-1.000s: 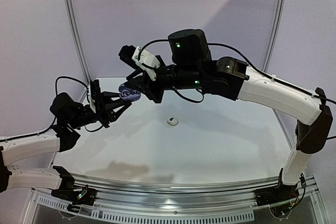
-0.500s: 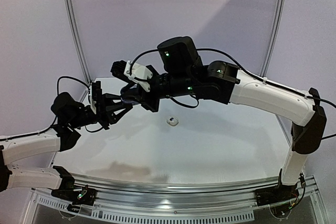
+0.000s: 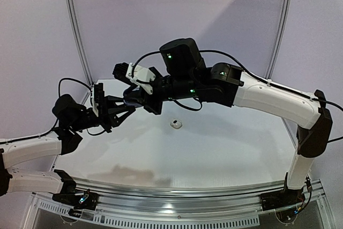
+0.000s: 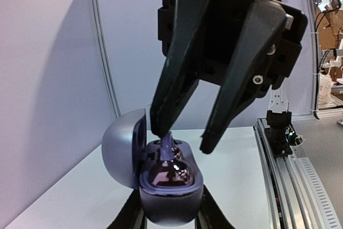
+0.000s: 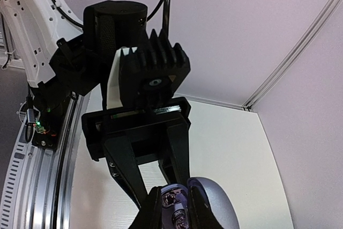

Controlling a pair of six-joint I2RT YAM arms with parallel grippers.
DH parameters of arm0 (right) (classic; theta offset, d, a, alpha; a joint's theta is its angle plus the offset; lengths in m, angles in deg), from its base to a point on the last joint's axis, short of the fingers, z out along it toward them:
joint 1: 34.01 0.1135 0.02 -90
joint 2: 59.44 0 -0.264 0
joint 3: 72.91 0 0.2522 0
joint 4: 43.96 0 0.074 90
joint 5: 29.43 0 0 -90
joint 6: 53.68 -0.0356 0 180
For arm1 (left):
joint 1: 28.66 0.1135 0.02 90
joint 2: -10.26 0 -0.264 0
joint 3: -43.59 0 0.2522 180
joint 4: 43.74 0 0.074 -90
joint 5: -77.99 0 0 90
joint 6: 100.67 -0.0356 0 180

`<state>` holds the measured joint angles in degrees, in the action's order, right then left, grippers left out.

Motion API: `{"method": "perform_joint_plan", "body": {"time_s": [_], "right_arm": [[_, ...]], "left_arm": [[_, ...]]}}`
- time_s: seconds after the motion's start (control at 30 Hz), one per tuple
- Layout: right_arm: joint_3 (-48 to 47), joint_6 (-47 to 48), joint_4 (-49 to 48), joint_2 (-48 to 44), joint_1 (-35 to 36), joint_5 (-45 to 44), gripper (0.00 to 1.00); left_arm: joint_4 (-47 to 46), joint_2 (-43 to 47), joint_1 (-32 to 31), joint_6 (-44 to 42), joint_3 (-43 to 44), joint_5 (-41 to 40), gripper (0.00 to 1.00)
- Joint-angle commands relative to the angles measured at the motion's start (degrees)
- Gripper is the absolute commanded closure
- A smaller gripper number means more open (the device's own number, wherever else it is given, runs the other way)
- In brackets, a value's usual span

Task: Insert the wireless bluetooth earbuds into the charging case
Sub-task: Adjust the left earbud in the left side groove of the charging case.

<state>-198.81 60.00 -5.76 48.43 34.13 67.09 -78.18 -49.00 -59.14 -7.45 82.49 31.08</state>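
My left gripper [image 3: 124,106] is shut on an open lavender-grey charging case [image 4: 171,197] and holds it above the table, lid [image 4: 122,148] swung to the left. Dark glossy earbuds [image 4: 172,174] sit in its wells. One has a lavender stem [image 4: 166,144] sticking up and touching a fingertip of my right gripper [image 4: 184,139]. That gripper hangs open just over the case. In the right wrist view its fingers [image 5: 153,210] flank the case [image 5: 214,207]. A small white object [image 3: 176,124] lies on the table [image 3: 214,148].
A metal rail [image 4: 286,170] runs along the table edge on the right of the left wrist view. Purple walls and a corner post [image 3: 75,25] close in the back. Both arms cross above the table's back left.
My right gripper has moved left and down onto the open case, which it now covers in the top view. My left gripper has held still.
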Motion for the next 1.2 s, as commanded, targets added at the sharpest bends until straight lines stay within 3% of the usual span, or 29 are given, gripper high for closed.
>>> {"method": "perform_joint_plan", "body": {"time_s": [0.0,0.9,1.17], "right_arm": [[-1.6,0.0,-1.2,0.3,0.2,-0.2,0.83],[2.8,0.0,-1.8,-1.3,-1.0,-0.4,0.87],[3.9,0.6,-3.5,-2.1,-1.3,0.3,0.95]], "left_arm": [[0.2,-0.1,0.3,0.1,0.9,0.6,1.00],[0.7,0.4,0.2,-0.3,0.8,0.3,1.00],[0.6,0.2,0.2,-0.4,0.9,0.3,1.00]]}}
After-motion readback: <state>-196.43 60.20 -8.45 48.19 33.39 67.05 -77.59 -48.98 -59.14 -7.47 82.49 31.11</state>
